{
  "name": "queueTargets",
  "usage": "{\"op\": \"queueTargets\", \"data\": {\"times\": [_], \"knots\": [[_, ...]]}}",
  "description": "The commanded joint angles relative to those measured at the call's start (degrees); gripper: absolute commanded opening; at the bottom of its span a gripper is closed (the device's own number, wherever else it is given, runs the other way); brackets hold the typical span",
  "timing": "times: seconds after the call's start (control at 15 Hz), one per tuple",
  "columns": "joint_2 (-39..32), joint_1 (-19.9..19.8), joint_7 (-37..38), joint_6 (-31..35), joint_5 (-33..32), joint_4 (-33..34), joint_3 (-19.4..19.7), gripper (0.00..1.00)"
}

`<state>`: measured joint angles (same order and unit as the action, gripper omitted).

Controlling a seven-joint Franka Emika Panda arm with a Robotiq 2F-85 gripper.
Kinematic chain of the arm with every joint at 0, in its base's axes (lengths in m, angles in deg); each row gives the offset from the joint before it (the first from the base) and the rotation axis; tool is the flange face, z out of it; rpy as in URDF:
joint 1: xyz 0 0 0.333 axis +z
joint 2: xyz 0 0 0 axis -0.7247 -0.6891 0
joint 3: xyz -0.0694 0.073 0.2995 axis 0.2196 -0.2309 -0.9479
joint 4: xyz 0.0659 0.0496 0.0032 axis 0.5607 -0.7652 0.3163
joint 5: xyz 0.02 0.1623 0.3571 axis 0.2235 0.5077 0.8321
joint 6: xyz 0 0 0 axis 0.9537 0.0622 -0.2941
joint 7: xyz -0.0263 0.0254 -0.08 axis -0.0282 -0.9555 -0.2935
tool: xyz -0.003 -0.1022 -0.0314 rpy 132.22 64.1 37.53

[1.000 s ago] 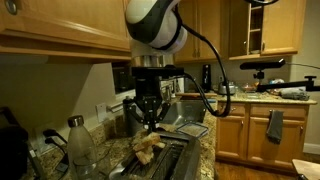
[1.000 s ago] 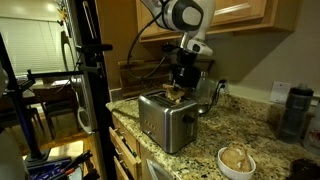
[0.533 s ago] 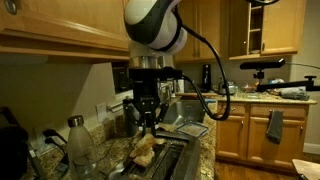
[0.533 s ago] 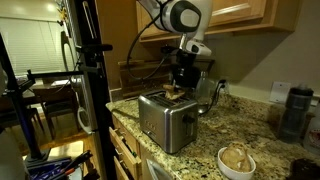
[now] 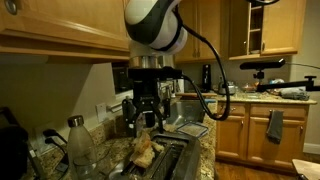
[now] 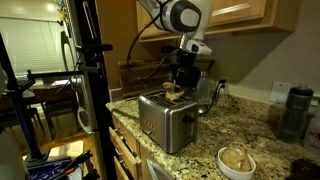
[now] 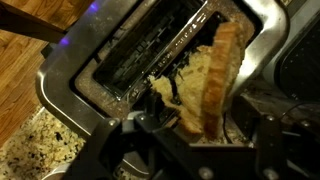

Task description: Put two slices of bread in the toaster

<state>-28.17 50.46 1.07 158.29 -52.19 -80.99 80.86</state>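
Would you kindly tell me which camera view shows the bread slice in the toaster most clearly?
The wrist view: the bread slice looms large, leaning in one slot of the toaster, crust visible. Both exterior views show only a small tan patch atop it.

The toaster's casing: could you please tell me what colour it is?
The toaster is shiny silver steel, shown best in an exterior view.

The toaster (image 6: pixel 165 122) is a wide, shiny brushed-steel box standing upright, with 2 long parallel dark slots on top. A pale tan slice of bread (image 7: pixel 205 85) with a browner crust edge stands on edge in 1 slot, leaning and sticking well out of the top. The other slot shows only dark wire guides.
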Motion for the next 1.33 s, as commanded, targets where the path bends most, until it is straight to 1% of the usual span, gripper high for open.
{"op": "queueTargets", "data": {"times": [0.0, 0.67, 1.07, 1.27], "knots": [[2.2, 0.4, 1.8, 1.6, -0.8, -2.4, 0.4, 1.0], [2.4, 0.1, 1.6, 2.0, -1.2, -2.6, 0.9, 1.0], [4.1, -0.9, 1.7, 6.2, -6.8, -3.8, 3.2, 1.0], [5.0, -1.3, 1.2, 7.2, -9.8, -4.3, 4.1, 1.0]]}}
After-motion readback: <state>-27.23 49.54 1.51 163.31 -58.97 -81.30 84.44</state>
